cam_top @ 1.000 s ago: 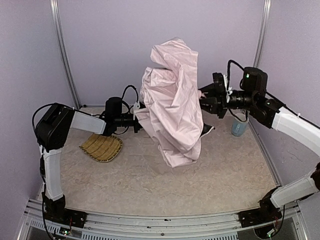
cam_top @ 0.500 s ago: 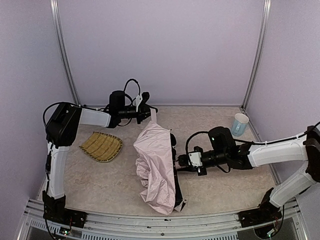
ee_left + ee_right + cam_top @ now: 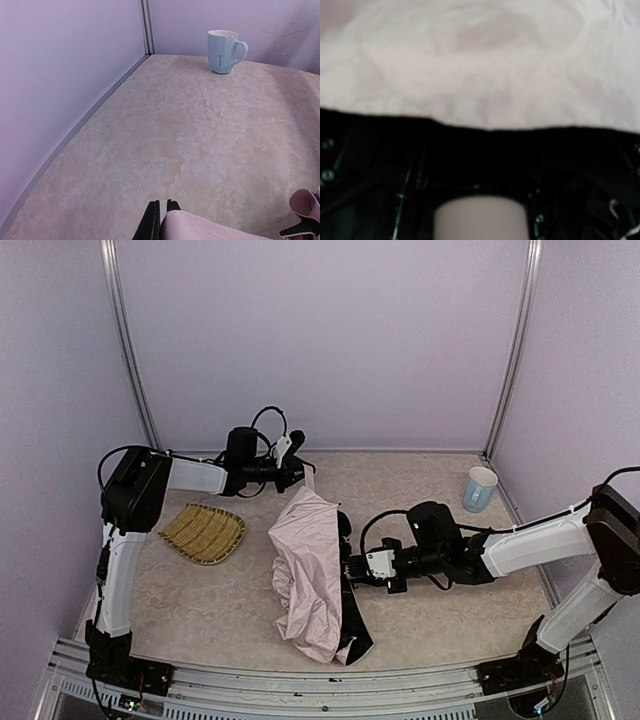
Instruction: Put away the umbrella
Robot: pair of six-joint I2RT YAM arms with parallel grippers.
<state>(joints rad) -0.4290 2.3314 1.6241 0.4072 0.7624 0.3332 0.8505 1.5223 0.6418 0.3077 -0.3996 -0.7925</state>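
The pale pink umbrella (image 3: 308,575) lies collapsed on the table's middle, with black ribs showing along its right edge. My left gripper (image 3: 300,462) hovers behind it, shut on a thin pink strip of the umbrella that hangs down to the canopy. In the left wrist view the two black fingertips (image 3: 152,220) stand almost together, and pink fabric (image 3: 215,229) lies against the right one. My right gripper (image 3: 352,568) is low at the umbrella's right side, shut on its handle. The right wrist view shows the pink handle (image 3: 480,217), the black ribs and the canopy (image 3: 480,65).
A yellow woven tray (image 3: 204,533) lies at the left of the table. A light blue mug (image 3: 479,489) stands at the back right corner and also shows in the left wrist view (image 3: 223,44). Purple walls close in the back and both sides.
The umbrella, held high between both grippers a second ago, has come down onto the table. The right arm dropped low to the middle; the left gripper moved back and right.
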